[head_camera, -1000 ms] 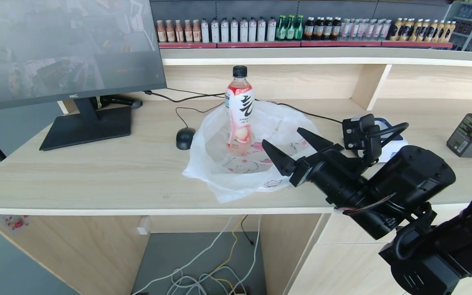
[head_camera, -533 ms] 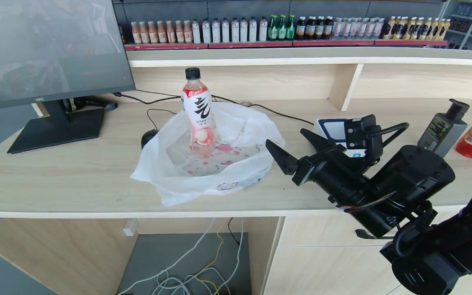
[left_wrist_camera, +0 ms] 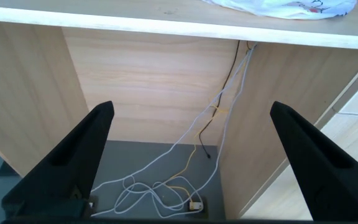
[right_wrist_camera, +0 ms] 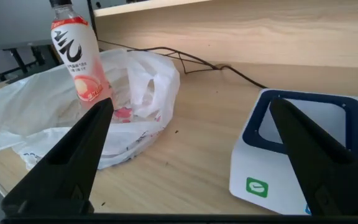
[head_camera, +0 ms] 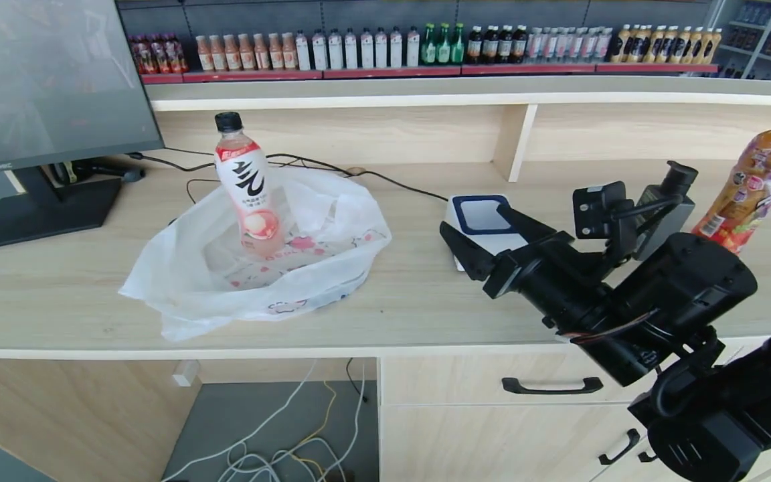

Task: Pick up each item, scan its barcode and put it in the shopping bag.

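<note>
The right jaws were held wide apart and empty above the counter (head_camera: pixel 419 304), with the white barcode scanner (head_camera: pixel 476 213) just beyond and below their tips, its blue-framed window turned upward. Well off to the left of those jaws, a peach drink bottle (head_camera: pixel 246 191) was seen standing upright inside the open white shopping bag (head_camera: pixel 178 294), so that item was judged finished. The items judged to be left were found on the other side: a dark pump bottle (head_camera: pixel 680 179) back behind the jaws, partly hidden by the wrist, and a purple-capped tea bottle (head_camera: pixel 755 181) farther out to their right. The left jaws were likewise spread wide and empty, held level with the counter, just out from its front edge, with loose cables (left_wrist_camera: pixel 166 194) on the floor ahead of them. The step in hand was taken to be the fetching of the next item. It would be done well if the right jaws were turned away from the bag toward the pump bottle, kept wide until its body lay between them, and closed on the body rather than the pump head, so that tipping was avoided. The barcode side should be left uncovered for the scanner window, and the scanner itself should be cleared during the swing.
</note>
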Controlling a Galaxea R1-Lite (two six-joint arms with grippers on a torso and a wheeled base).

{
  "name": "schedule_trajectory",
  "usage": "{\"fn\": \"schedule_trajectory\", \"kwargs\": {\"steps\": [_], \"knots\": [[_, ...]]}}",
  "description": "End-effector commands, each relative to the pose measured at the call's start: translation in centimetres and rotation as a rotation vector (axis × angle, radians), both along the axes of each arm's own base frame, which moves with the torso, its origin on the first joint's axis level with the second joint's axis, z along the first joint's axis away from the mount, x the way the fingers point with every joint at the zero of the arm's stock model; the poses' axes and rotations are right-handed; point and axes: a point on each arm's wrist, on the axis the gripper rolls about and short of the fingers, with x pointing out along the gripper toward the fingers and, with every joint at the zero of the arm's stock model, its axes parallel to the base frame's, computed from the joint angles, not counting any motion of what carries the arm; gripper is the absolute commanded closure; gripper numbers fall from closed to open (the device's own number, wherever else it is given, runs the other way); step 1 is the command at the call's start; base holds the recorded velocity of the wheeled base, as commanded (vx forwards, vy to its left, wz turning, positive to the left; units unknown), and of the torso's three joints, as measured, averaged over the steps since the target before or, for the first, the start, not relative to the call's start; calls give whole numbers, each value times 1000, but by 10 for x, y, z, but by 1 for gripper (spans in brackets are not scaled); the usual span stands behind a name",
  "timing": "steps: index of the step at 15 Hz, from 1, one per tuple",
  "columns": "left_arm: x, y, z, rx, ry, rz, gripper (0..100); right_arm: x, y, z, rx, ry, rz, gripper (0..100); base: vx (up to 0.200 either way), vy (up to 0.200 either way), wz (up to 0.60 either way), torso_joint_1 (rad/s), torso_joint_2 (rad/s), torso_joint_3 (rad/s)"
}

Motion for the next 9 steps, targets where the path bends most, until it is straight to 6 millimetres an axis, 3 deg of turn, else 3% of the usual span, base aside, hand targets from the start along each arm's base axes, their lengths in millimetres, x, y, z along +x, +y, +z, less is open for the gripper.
{"fn": "schedule_trajectory", "kwargs": {"steps": [1,9], "knots": [[0,0,0,0,1,0,0,0,0,1,4,-5,1,0,0,-200,0,2,2,-2],[0,0,0,0,-1,0,0,-3,-1,5,7,-13,2,0,0,-200,0,2,3,4]]}}
